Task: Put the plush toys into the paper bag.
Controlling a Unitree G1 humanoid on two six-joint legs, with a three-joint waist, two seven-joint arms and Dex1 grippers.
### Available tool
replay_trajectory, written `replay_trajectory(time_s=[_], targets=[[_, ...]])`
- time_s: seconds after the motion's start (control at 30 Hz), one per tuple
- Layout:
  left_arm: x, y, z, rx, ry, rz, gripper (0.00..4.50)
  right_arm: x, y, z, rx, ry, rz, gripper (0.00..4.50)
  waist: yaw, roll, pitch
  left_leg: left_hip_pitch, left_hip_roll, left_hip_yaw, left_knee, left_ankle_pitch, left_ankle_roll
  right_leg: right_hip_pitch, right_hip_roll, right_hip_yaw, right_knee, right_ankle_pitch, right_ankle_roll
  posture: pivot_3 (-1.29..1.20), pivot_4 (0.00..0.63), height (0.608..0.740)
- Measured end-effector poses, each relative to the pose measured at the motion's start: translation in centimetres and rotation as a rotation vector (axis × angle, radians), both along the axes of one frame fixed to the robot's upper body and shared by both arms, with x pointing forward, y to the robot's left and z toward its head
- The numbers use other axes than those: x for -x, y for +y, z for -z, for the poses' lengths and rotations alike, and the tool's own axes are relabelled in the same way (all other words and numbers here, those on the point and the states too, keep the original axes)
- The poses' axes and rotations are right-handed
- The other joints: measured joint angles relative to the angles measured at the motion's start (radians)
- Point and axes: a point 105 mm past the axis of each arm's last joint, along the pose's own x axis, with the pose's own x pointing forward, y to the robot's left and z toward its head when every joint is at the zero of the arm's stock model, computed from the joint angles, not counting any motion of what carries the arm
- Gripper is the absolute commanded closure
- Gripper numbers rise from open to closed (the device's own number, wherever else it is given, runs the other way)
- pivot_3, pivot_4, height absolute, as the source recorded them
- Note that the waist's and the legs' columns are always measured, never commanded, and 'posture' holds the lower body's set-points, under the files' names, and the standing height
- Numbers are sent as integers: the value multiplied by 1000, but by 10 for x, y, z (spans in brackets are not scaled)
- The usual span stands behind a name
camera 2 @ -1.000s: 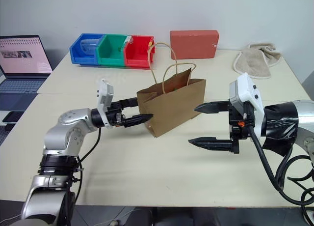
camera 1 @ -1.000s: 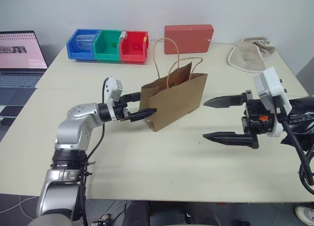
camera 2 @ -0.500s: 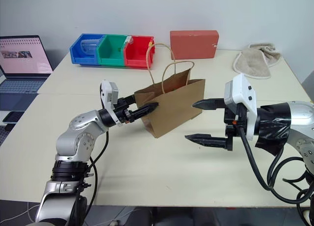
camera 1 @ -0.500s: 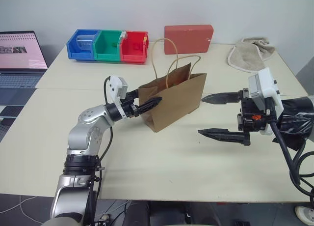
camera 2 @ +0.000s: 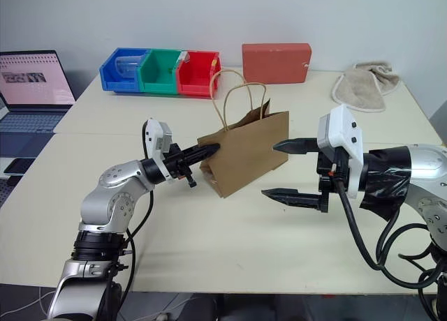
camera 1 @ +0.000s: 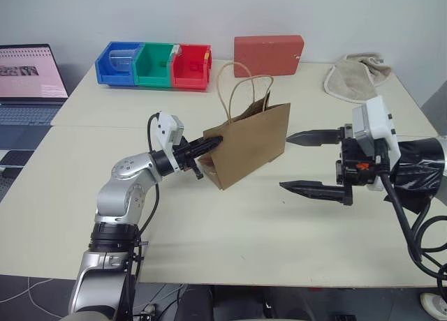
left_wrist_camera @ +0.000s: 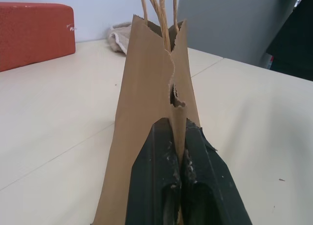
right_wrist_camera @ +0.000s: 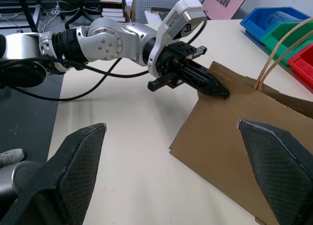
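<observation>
**Paper bag pinched at its left edge, right claw waiting wide**

While the left gripper has its two black fingers pressed together on the narrow side fold of the paper bag, the bag stands upright near the middle of the cream table; the hold looks meant to steady the bag so it can be filled.

Left to right:

- Laptop, open, at the table's far left edge.
- Row of three bins, blue, green and red, at the back, well apart from the bag.
- Left gripper: closed on the bag's edge, paper creased between the fingers in the left wrist view.
- Paper bag: plain brown kraft, slightly tilted, side panel folded inward, a small tear or notch along the pinched edge, mouth narrow. Two thin twisted-paper loop handles stand above the rim.
- Red rectangular box, behind the bag at the back of the table.
- Right gripper: fingers spread wide, holding nothing, pointing toward the bag's right side, near but not touching it. Likely placed to help open the mouth.
- Beige cloth towel, crumpled, far right rear corner.

Whether the plush toys lie inside the bag cannot be told.
</observation>
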Motion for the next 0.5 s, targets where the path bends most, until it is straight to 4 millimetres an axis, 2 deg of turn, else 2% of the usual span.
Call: replay_trajectory(time_s=[0.1, 0.27, 0.4, 0.5], targets=[[1, 3, 0, -5, 13, 45, 4488, -3, -4, 6, 5, -5, 32, 0, 0, 0, 0, 0, 0, 0, 0, 0, 0, 0, 0, 0, 0, 0, 0, 0, 150, 740], [4, 3, -13, -16, 19, 179, 4488, -8, -16, 9, -2, -34, 121, 0, 0, 0, 0, 0, 0, 0, 0, 0, 0, 0, 0, 0, 0, 0, 0, 0, 150, 740], [3, -4, -22, -36, 31, 299, 4488, -2, -38, 4, 28, -77, 212, 0, 7, 0, 0, -1, 0, 0, 0, 0, 0, 0, 0, 0, -1, 0, 0, 0, 150, 740], [3, -15, -19, -72, 42, 381, 4488, 5, -60, 1, 51, -75, 295, 0, 9, 0, 0, -1, -1, 0, 0, 0, 0, 0, 0, 0, -1, 0, 0, 0, 150, 740]])
